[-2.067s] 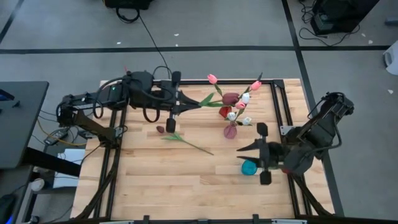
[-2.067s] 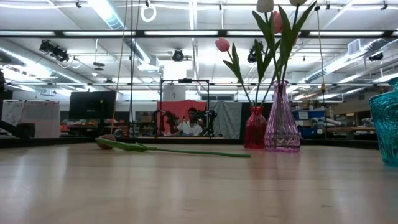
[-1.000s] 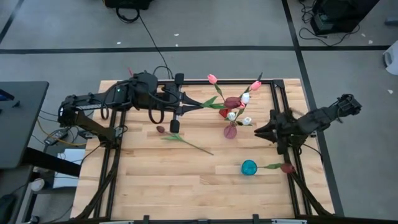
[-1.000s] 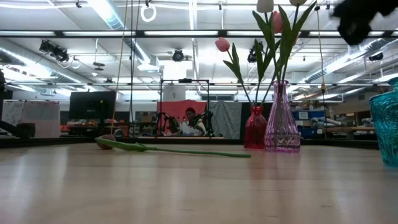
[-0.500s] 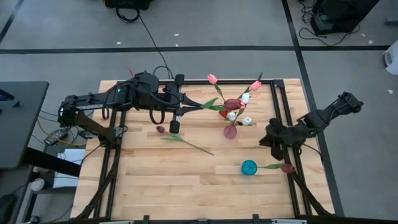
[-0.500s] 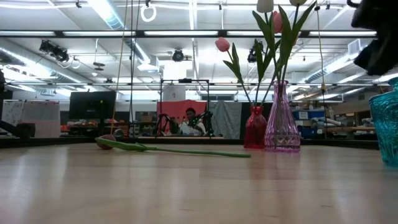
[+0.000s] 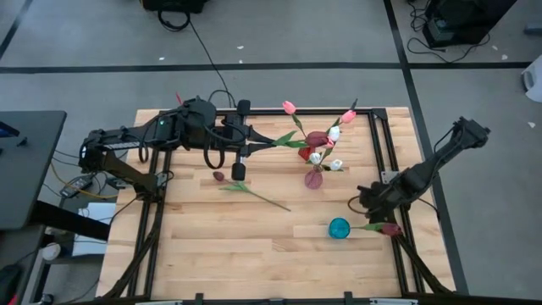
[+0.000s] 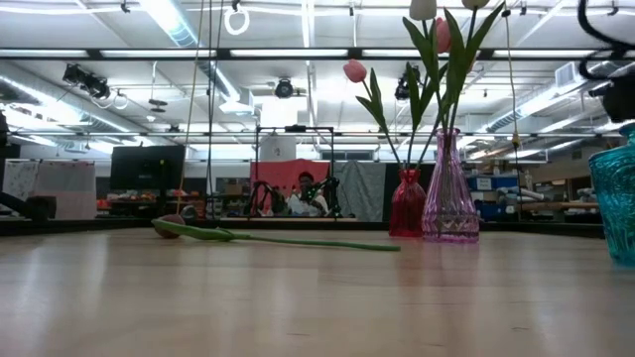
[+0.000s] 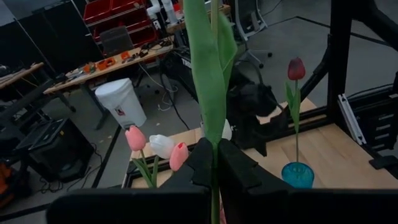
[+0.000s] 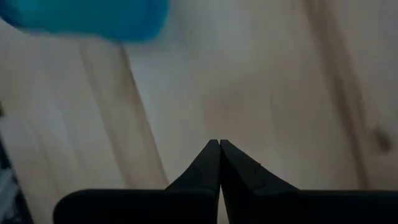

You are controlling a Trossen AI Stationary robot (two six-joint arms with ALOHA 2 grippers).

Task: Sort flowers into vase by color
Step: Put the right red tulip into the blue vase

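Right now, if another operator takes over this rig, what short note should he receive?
Left gripper: jaws shut on a green stem, held over the table's far side near the vases.
Right gripper: jaws shut, empty, low over the wood beside the teal vase.
Done: a maroon tulip stands in the teal vase; pink and white tulips fill the pink vase and red vase.
Left: place the held flower; one maroon tulip lies on the table.

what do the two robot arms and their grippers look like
Both arms are dark, nearly black, built of jointed segments. The left arm carries looping black cables along it. The right arm looks slimmer. Each gripper, left and right, ends in two matte black fingers tapering to points.
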